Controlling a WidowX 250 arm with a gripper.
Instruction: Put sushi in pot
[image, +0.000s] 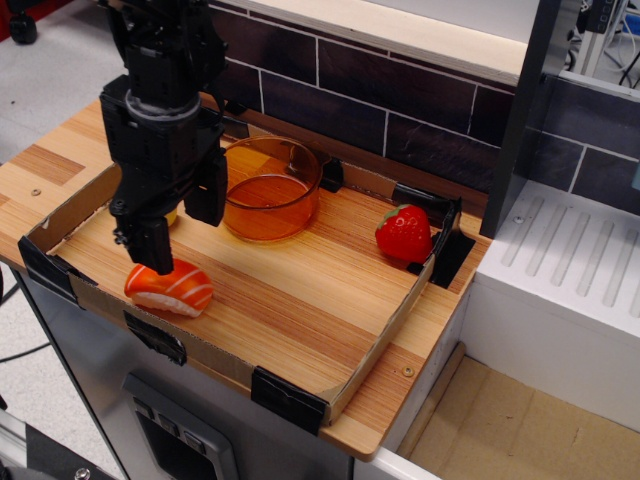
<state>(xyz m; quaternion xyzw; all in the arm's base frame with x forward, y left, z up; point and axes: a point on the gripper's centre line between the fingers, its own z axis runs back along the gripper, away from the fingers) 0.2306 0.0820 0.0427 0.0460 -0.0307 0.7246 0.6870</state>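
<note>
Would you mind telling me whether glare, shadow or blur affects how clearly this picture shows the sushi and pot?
In the observation.image view, everything is sharp and evenly lit; the sushi shows small glossy highlights, the pot glows translucent, and the gripper partly covers the sushi.

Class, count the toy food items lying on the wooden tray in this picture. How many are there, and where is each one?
3. The sushi lies front left under the gripper. The strawberry is at the right edge. A yellow potato peeks out behind the gripper, mostly hidden. More could be concealed there.
</note>
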